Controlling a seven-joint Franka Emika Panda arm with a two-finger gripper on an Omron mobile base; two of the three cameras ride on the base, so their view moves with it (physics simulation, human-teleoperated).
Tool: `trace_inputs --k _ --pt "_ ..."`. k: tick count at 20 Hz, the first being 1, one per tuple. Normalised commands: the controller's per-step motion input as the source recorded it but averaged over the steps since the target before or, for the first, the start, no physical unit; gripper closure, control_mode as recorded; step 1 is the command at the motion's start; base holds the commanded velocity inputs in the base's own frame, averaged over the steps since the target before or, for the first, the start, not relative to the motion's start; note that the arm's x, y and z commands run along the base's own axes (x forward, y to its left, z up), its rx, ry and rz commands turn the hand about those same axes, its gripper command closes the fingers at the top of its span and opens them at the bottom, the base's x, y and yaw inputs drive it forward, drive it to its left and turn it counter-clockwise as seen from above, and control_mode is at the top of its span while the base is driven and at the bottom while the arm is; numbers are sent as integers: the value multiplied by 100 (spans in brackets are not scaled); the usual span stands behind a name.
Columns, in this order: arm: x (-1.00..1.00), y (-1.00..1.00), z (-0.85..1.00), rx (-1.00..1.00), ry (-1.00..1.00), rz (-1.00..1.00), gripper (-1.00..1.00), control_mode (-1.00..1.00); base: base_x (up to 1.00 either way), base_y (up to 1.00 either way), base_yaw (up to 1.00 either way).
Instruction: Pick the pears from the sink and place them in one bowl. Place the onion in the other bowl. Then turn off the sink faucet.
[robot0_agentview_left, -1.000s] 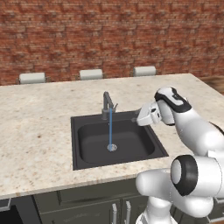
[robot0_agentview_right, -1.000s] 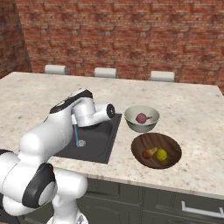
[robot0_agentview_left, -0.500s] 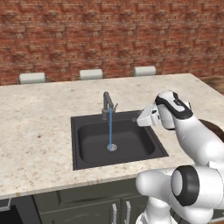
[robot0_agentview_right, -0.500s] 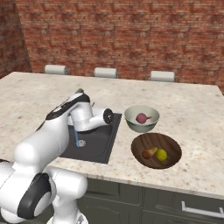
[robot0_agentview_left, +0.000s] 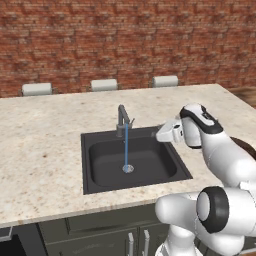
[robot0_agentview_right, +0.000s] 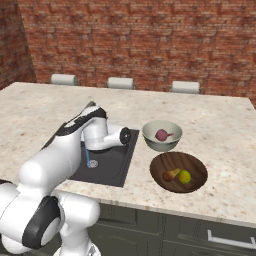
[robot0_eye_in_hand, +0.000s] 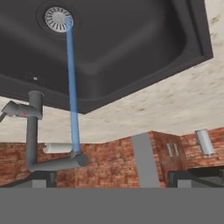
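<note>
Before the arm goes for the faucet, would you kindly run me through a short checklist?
1. Pears in wooden bowl: ok.
2. Onion in grey bowl: ok.
3. Sink free of produce: ok.
4. Faucet off: not ok, water running.
5. Hand empty and open: ok.
6. Hand at faucet handle: not ok, apart over the sink's right edge.

Base views flank arm, share sink (robot0_agentview_left: 132, 160); hand view inverted, seemingly close.
</note>
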Motion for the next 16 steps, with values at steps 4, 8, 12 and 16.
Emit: trace_inputs --k 4,8,12,16 --pt "46 0 0 0 0 -1 -100 -100 0 0 0" --pt "48 0 0 0 0 -3 -100 -100 0 0 0" --pt "35 -4 0 0 0 -1 -100 -100 0 0 0" --pt "25 -7 -3 0 0 0 -100 -100 0 0 0"
